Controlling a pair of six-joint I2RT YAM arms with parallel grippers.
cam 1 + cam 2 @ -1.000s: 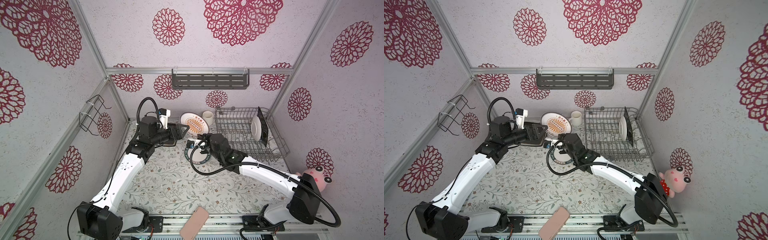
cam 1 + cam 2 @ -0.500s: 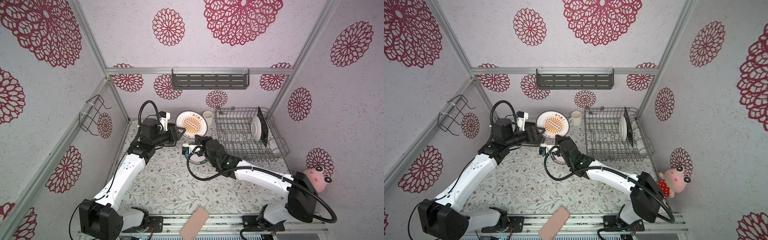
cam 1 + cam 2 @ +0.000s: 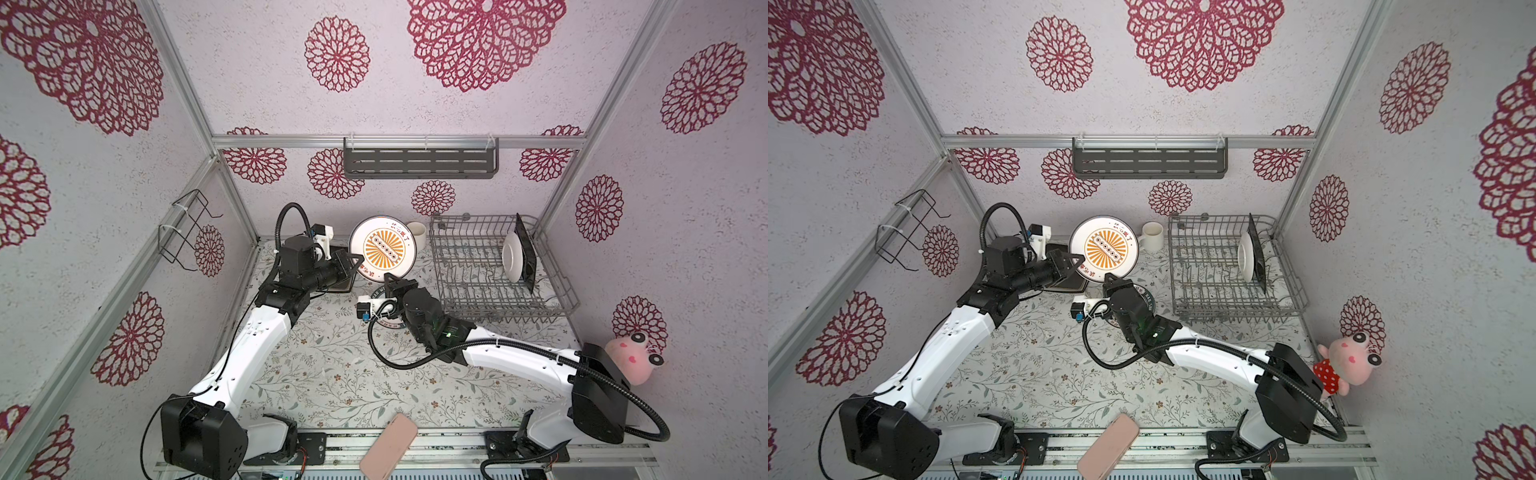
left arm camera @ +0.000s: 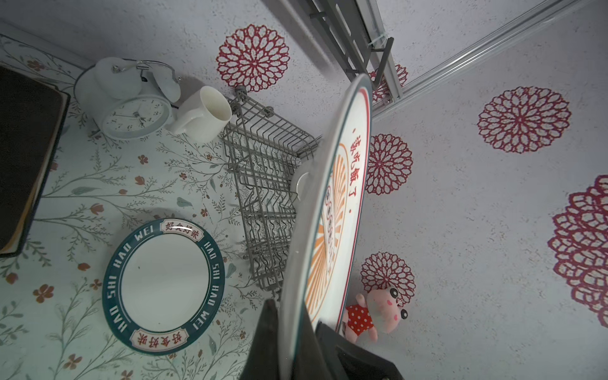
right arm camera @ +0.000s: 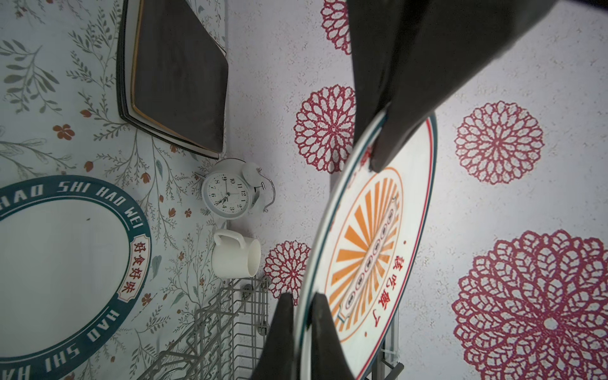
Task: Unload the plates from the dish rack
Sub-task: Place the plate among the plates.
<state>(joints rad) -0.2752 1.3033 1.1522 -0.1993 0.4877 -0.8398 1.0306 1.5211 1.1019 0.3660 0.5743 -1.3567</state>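
Orange-sunburst plate (image 3: pixel 382 249), in both top views: upright over bench (image 3: pixel 332 365), left of rack (image 3: pixel 478 266); left gripper (image 3: pixel 356 262) and right gripper (image 3: pixel 392 279) clamped on its rim.
Left wrist: lettered plate (image 4: pixel 163 286) flat on bench; clock (image 4: pixel 131 108), hidden from top.
Right wrist: stacked square plates (image 5: pixel 177 75), black side up.

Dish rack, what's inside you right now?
A round white plate stands upright beside a black-backed square plate at one end of the dish rack. Anything behind the square plate is hidden.
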